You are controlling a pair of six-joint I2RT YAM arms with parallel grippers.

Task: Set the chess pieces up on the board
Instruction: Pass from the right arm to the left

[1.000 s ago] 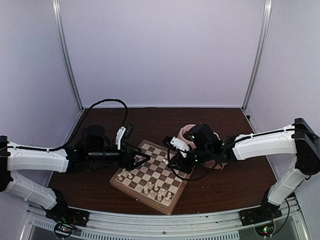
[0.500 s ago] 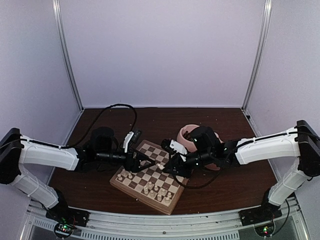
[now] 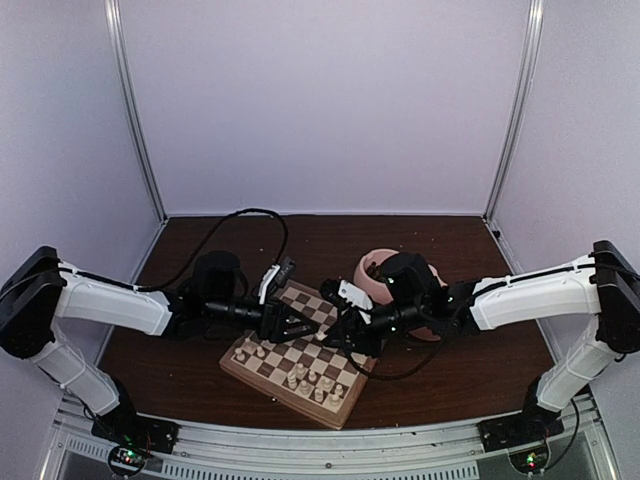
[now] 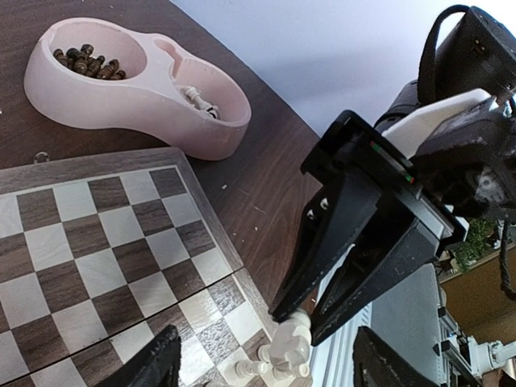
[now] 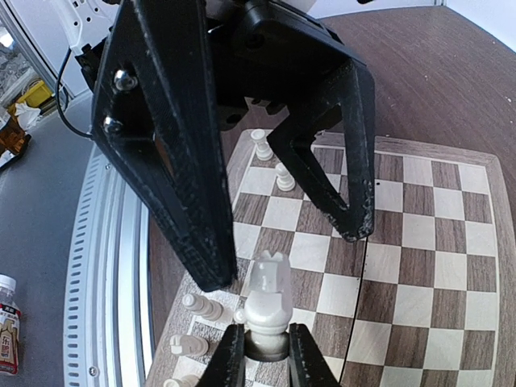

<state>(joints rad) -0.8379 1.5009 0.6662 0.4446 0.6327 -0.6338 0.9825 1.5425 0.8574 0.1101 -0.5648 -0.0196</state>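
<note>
Change: since the earlier frame both arms have been brought together over the board [image 3: 280,388], and the left gripper [image 3: 303,326] has been narrowed a little
Top view: the left gripper and the right gripper [image 3: 333,333] are met tip to tip above the middle of the board; chess pieces [image 3: 312,380] are stood along its near edge; a pink bowl [image 3: 372,264] is set just beyond its far right side
Left wrist: a cream piece [image 4: 289,345] is pinched in the right gripper, between the spread left fingers [image 4: 157,367]; no contact with them can be made out; dark pieces [image 4: 85,63] are kept in the bowl's left compartment
Right wrist: the right jaws are clamped on the cream piece's base; the left jaws are held apart on either side of it
</note>
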